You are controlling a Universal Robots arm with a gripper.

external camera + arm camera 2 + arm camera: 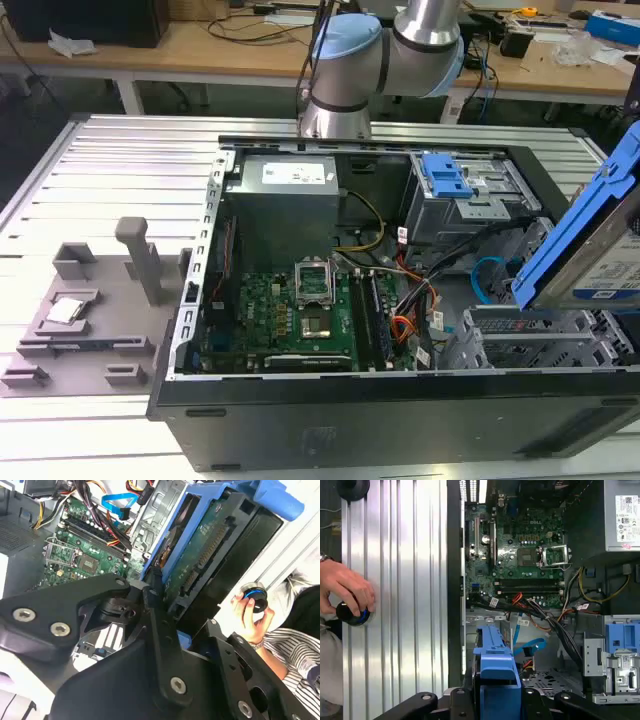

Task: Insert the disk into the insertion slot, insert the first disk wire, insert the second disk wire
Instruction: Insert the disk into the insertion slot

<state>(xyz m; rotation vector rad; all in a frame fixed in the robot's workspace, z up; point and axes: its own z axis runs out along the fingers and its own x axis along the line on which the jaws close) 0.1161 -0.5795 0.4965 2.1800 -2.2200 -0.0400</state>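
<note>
The disk point(585, 240), silver in a bright blue carrier, hangs tilted at the exterior view's right, above the insertion slot point(530, 345), a grey perforated cage in the open case. In the first wrist view my gripper point(496, 692) is shut on the disk point(495, 667), with black fingers on both sides of the carrier. The second wrist view shows the disk's green circuit side point(200, 545) and one finger point(154, 587) against the blue edge. The second disk wire point(487, 277), a light-blue flat cable point(532, 647), loops loose inside the case beside the slot. I cannot pick out the first disk wire among the cables.
A grey cage with a blue clip point(450, 180) stands behind the slot. Red, orange and black wires point(405, 320) run by the green motherboard point(290, 315). A person's hand point(345, 587) grips a black knob point(352, 614) on the ribbed table beside the case.
</note>
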